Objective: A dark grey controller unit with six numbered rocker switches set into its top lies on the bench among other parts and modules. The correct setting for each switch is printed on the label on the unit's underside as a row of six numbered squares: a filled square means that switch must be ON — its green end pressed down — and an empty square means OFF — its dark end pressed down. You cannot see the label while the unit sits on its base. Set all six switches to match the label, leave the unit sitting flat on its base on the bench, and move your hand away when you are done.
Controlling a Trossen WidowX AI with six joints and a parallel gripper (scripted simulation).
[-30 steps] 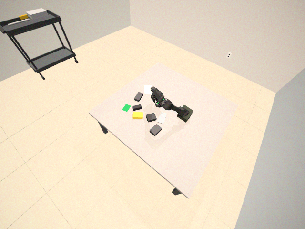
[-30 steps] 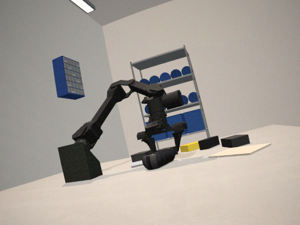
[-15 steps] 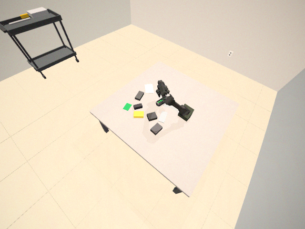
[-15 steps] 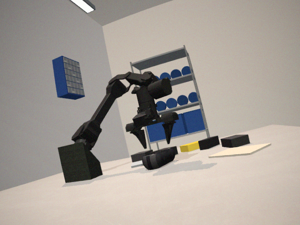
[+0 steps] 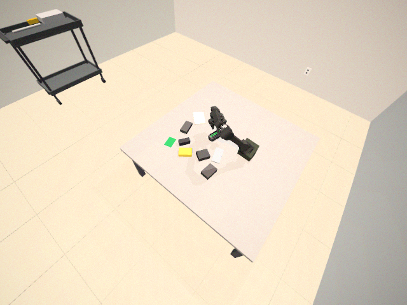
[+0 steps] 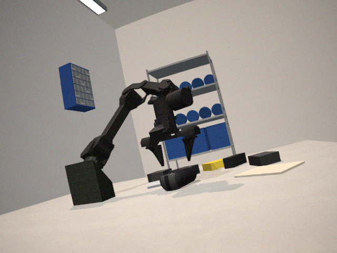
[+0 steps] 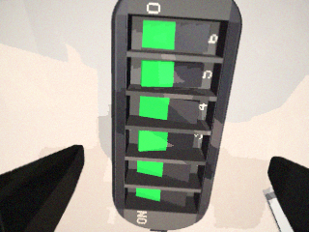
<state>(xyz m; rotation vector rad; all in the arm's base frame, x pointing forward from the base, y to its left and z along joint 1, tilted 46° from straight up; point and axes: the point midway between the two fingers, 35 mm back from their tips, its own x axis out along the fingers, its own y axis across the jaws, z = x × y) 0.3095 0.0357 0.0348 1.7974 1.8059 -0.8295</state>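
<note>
The dark grey controller unit [image 5: 210,138] [image 6: 179,178] [image 7: 117,121] is on the bench, its switch side up. I cannot tell if its base is quite flat. In the wrist view its six switches run in a column, each with a green end at left and a dark end at right; which ends are pressed down is hard to tell. The lowest two are seen steeply. The underside label is hidden. My gripper [image 6: 176,163] [image 7: 176,159] is open and empty above the unit, with its fingers apart on either side of it in the wrist view and not touching it.
A yellow block [image 5: 185,152] [image 6: 212,165], several dark blocks, such as one [image 5: 202,154] near a white plate [image 5: 217,155], and a green card [image 5: 170,142] lie on the bench [image 5: 262,183]. A pale sheet [image 5: 198,117] [image 6: 269,169] lies beyond the gripper.
</note>
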